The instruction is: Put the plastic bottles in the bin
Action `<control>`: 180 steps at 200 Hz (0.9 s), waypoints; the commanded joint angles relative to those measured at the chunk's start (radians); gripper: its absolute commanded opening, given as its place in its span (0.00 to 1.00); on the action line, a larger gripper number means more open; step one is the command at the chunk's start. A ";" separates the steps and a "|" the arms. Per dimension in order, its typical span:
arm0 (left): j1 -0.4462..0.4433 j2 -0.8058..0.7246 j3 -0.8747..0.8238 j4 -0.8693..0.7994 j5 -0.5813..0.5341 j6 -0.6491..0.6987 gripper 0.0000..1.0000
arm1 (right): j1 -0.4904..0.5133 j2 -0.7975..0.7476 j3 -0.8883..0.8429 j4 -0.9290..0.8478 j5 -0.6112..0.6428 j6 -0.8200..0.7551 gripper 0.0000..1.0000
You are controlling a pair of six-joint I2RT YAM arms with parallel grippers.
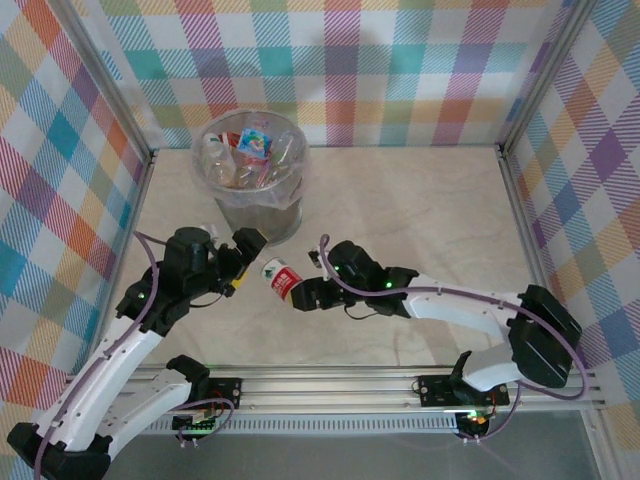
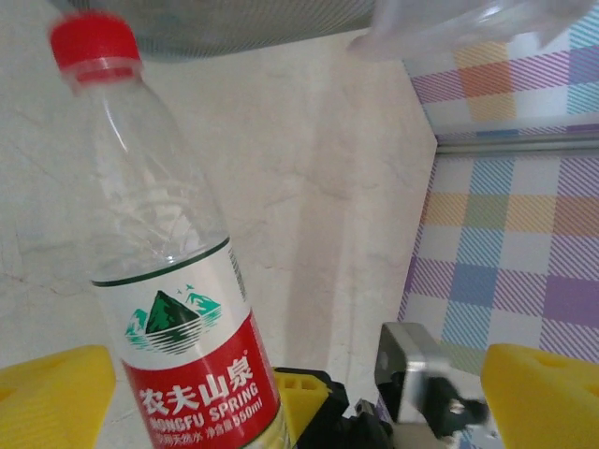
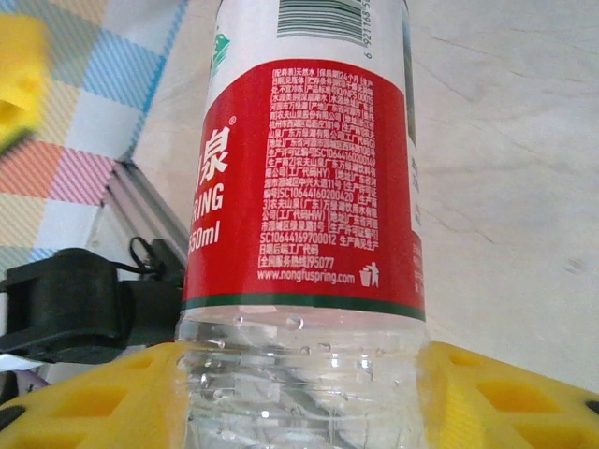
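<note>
A clear plastic bottle [image 1: 281, 279] with a red and white label and a red cap hangs above the table between the two arms. My right gripper [image 1: 305, 294] is shut on its clear lower body, with a yellow finger pressing each side [image 3: 299, 402]. In the right wrist view the red label [image 3: 309, 168] rises above the fingers. My left gripper [image 1: 248, 265] stands open at the bottle's cap end. In the left wrist view the bottle [image 2: 168, 281] stands between its wide-apart fingers [image 2: 299, 402], touching neither. The bin [image 1: 255, 218] stands just behind, with several bottles [image 1: 250, 150] inside.
Checked walls close the table on the left, back and right. An aluminium rail [image 1: 400, 385] runs along the near edge by the arm bases. Bare marbled tabletop [image 1: 430, 220] lies to the right of the bin. The bin's bag liner [image 2: 449, 28] hangs close above the left gripper.
</note>
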 commanded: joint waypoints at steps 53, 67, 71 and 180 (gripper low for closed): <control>0.170 0.231 0.294 -0.023 0.051 0.192 1.00 | -0.042 -0.280 -0.068 -0.275 0.177 -0.057 0.59; 0.189 0.287 0.337 -0.039 0.045 0.224 1.00 | -0.060 -0.342 -0.073 -0.315 0.198 -0.062 0.59; 0.193 0.300 0.344 -0.040 0.045 0.230 1.00 | -0.066 -0.356 -0.071 -0.330 0.204 -0.064 0.59; 0.250 0.535 0.461 0.052 0.055 0.254 0.85 | -0.158 -0.458 0.021 -0.489 0.248 -0.145 0.59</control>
